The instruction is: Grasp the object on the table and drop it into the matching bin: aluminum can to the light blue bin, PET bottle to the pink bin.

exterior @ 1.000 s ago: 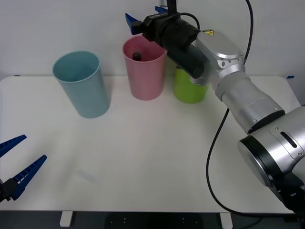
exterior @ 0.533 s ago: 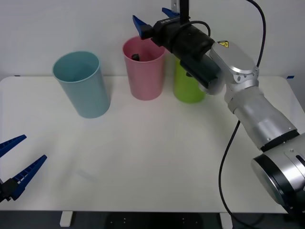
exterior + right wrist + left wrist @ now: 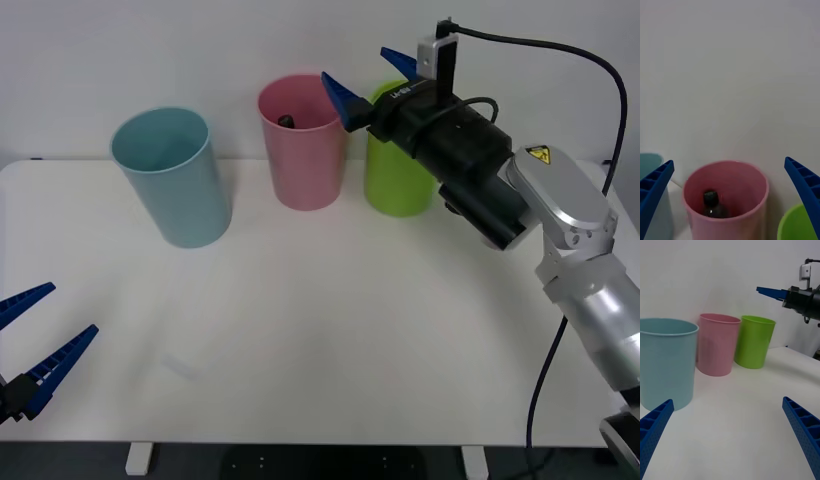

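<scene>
Right end effector (image 3: 375,77) hovers with its blue fingers spread wide and empty, just above the rims of the pink bin (image 3: 303,150) and the lime green bin (image 3: 396,170) at the back of the white worktop (image 3: 330,330). The PET bottle (image 3: 713,207) lies inside the pink bin, black cap showing, so the drop step looks done, and the next move probably calls only for pulling this arm clear of the bins. Left end effector (image 3: 28,345) waits wide open and empty at the near left edge, well apart from the light blue bin (image 3: 175,178)
</scene>
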`<act>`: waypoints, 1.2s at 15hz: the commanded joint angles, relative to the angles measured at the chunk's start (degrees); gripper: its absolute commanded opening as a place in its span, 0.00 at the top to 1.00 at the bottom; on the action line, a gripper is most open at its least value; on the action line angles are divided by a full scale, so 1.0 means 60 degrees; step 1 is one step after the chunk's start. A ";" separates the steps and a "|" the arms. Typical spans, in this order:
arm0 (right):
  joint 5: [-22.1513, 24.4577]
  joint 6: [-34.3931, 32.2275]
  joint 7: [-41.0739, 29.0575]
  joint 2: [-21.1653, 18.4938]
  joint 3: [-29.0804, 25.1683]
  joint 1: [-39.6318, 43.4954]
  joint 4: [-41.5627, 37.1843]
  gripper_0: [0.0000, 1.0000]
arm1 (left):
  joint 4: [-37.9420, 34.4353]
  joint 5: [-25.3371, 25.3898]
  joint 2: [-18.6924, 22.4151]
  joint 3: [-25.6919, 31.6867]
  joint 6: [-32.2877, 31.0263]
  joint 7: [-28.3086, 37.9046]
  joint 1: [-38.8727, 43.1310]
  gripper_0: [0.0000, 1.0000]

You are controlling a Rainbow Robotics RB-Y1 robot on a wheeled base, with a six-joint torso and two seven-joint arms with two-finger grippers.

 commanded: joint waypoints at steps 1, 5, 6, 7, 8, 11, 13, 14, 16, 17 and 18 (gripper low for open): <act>-0.0330 -0.0207 0.0147 -0.0664 -0.0014 0.1072 -0.1116 0.00 | 0.0000 0.0000 0.0000 0.0000 0.0000 0.0000 0.0000 0.00; -0.0491 -0.1291 0.0484 -0.1220 -0.0615 0.2362 -0.1907 0.00 | 0.0000 0.0000 0.0000 0.0000 0.0000 0.0000 0.0000 0.00; -0.0491 -0.1628 0.0572 -0.1279 -0.0820 0.2523 -0.1907 0.00 | 0.0000 0.0000 0.0000 0.0000 0.0000 0.0000 0.0000 0.00; -0.0477 -0.2068 0.0689 -0.1367 -0.1054 0.2816 -0.1907 0.00 | 0.0000 0.0000 0.0000 0.0000 0.0000 0.0000 0.0000 0.00; -0.0491 -0.2405 0.0806 -0.1425 -0.1303 0.3079 -0.1922 0.00 | 0.0000 0.0000 0.0000 0.0000 0.0000 0.0000 0.0000 0.00; -0.0491 -0.3210 0.1773 -0.1528 -0.1948 0.3856 -0.1907 0.00 | 0.0000 0.0000 0.0000 0.0000 0.0000 0.0000 0.0000 0.00; -0.0477 -0.3650 0.2285 -0.1645 -0.2270 0.4339 -0.1907 0.00 | 0.0000 0.0000 0.0000 0.0000 0.0000 0.0000 0.0000 0.00; -0.0477 -0.3884 0.2461 -0.1689 -0.2460 0.4603 -0.1907 0.00 | 0.0000 0.0000 0.0000 0.0000 0.0000 0.0000 0.0000 0.00; -0.0447 -0.4397 0.2578 -0.1762 -0.2812 0.5028 -0.1907 0.00 | 0.0000 0.0000 0.0000 0.0000 0.0000 0.0000 0.0000 0.00; -0.0359 -0.4748 0.2578 -0.1762 -0.3090 0.5218 -0.1907 0.00 | 0.0000 0.0000 0.0000 0.0000 0.0000 0.0000 0.0000 0.00; -0.0301 -0.5115 0.2564 -0.1762 -0.3325 0.5438 -0.1907 0.00 | 0.0000 0.0000 0.0000 0.0000 0.0000 0.0000 0.0000 0.00</act>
